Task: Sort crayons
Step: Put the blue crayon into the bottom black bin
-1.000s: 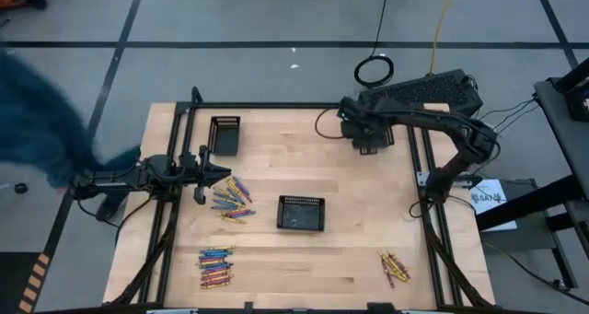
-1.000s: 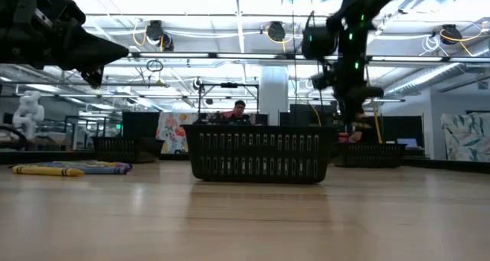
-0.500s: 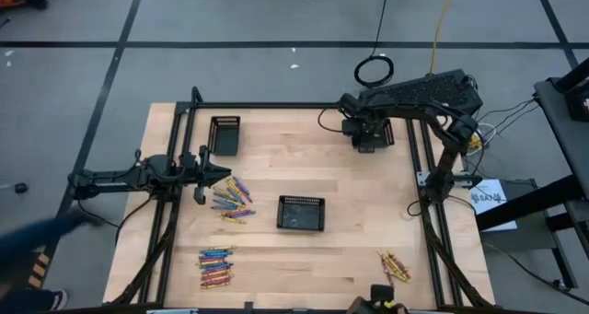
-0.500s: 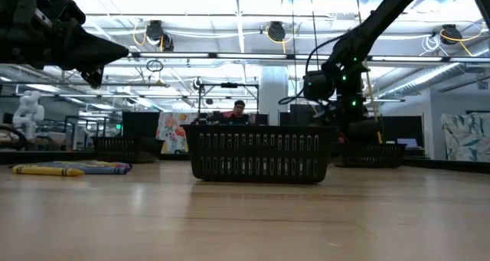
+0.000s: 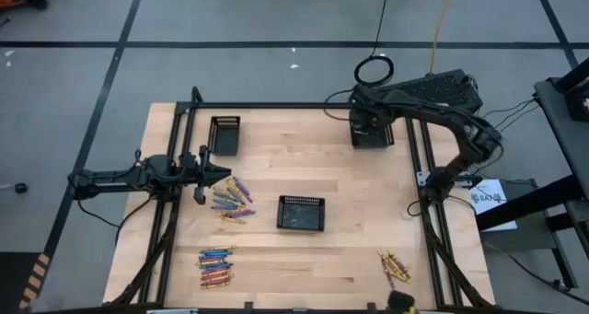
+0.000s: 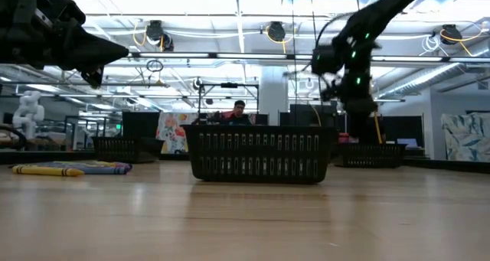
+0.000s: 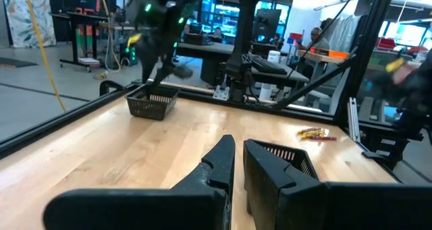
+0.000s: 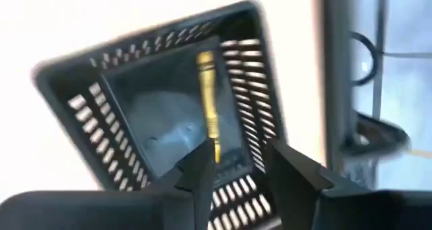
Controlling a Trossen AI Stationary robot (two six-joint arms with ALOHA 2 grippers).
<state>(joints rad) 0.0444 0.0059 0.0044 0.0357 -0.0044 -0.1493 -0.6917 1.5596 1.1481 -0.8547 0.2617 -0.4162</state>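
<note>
While the right hand (image 5: 370, 128) hangs over the black mesh tray (image 8: 101, 88) at the table's far right corner, its fingers (image 8: 202, 164) stand apart with nothing between them, and a yellow crayon (image 8: 208, 105) lies inside that tray just beyond the fingertips. Over the left edge of the table (image 5: 350, 217) the left hand (image 5: 221, 177) hovers with its fingers nearly together, empty. Just right of it lies a loose cluster of crayons (image 5: 231, 198). Another tray (image 5: 301, 213) sits mid-table, a third (image 5: 225, 134) at far left. More crayons lie in a near-left pile (image 5: 214, 266) and a small near-right bunch (image 5: 393, 266).
</note>
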